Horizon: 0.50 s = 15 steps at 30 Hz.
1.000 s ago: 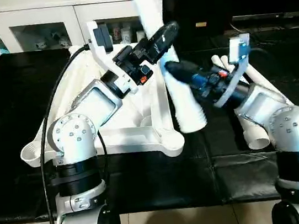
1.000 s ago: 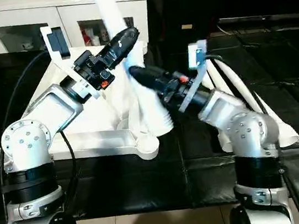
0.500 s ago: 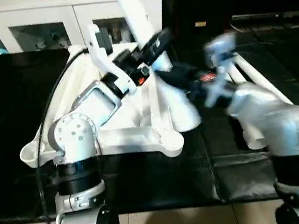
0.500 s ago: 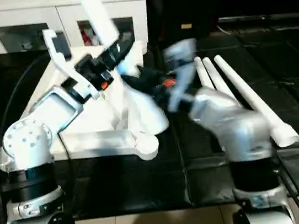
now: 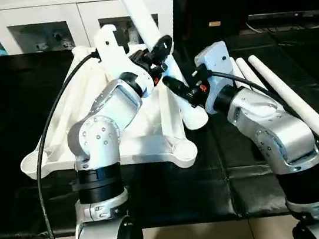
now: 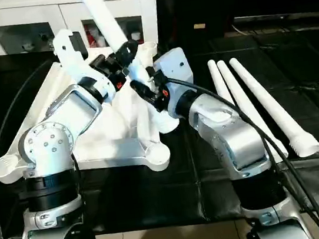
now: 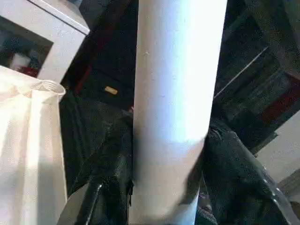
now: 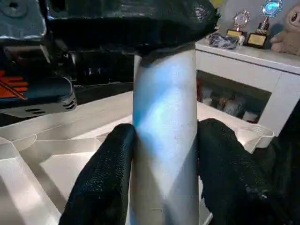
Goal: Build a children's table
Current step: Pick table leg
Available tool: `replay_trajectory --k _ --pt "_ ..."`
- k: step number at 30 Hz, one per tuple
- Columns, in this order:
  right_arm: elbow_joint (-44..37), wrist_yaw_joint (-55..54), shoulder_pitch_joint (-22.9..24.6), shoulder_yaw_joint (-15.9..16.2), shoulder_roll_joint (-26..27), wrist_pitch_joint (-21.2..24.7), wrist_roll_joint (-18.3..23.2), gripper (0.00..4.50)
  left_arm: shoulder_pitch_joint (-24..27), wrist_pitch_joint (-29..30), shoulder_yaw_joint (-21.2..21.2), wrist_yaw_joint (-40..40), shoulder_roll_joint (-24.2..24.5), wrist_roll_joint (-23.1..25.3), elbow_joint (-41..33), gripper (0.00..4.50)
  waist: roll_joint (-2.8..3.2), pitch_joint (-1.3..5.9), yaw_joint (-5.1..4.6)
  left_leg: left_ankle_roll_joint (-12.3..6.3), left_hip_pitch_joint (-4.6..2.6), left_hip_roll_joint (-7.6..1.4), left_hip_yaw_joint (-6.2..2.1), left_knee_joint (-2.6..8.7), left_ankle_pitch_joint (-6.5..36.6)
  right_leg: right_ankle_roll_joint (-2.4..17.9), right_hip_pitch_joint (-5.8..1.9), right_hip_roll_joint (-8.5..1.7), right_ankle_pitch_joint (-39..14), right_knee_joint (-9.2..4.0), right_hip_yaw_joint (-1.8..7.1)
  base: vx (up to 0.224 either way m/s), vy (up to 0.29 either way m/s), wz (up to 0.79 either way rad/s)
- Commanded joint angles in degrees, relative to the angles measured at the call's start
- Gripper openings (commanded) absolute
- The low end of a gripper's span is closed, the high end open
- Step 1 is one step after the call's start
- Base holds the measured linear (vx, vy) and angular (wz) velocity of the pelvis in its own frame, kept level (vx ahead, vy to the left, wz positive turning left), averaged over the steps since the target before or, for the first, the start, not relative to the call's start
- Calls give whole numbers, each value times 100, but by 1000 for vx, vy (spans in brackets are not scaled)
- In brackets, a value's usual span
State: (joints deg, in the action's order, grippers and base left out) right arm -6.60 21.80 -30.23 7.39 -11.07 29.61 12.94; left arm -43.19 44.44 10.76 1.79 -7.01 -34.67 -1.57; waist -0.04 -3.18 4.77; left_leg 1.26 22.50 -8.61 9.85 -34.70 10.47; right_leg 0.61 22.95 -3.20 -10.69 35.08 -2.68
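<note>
Step in hand: fitting a leg; by my reading, the first, since three spare legs (image 6: 253,106) lie side by side on the black worktop (image 5: 5,117), well off to the robot's right.
Table top: the white top (image 5: 92,147) lies upside down on the worktop, ribs up, one round corner socket (image 5: 185,151) nearest the robot with nothing in it.
Held leg: the leg (image 5: 155,43) stands tilted, narrow end up toward the white cabinet (image 5: 33,24), wide end down beside the top's near right edge; whether it sits in a socket I can't tell.
Left tool: the left tool (image 5: 159,51) has its fingers (image 7: 108,187) on both sides of the leg, higher up the tube.
Right tool: the right tool (image 5: 175,84) is clamped on the same leg lower down, a finger (image 8: 108,173) pressed on each side.
Next move: I'd say the threaded end must be steered onto a corner socket and stood square, then twisted in, the two tools swapping grips.
Risk: a slanted leg could cross-thread.
</note>
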Motion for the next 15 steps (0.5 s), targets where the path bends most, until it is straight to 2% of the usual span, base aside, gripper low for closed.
replay_trajectory --k 1,8,15 --pt "-155 -8 -12 115 68 -122 -35 177 14 25 -259 97 -79 171 -79 188 22 400 -38 -96 -116 -399 -160 362 753 1030 -326 -460 -588 -403 275 0 0 0" --pt "-150 -24 1 105 196 -272 -44 176 14 -106 -341 187 -65 329 -101 182 24 408 -34 -102 -115 -397 -158 351 691 1066 -329 -462 -418 -382 276 0 0 0" --pt "-132 -60 -40 17 261 -315 -39 176 -3 -140 -283 161 -105 288 -152 182 33 409 -39 -86 -119 -399 -162 355 710 1070 -328 -458 -413 -378 274 0 0 0"
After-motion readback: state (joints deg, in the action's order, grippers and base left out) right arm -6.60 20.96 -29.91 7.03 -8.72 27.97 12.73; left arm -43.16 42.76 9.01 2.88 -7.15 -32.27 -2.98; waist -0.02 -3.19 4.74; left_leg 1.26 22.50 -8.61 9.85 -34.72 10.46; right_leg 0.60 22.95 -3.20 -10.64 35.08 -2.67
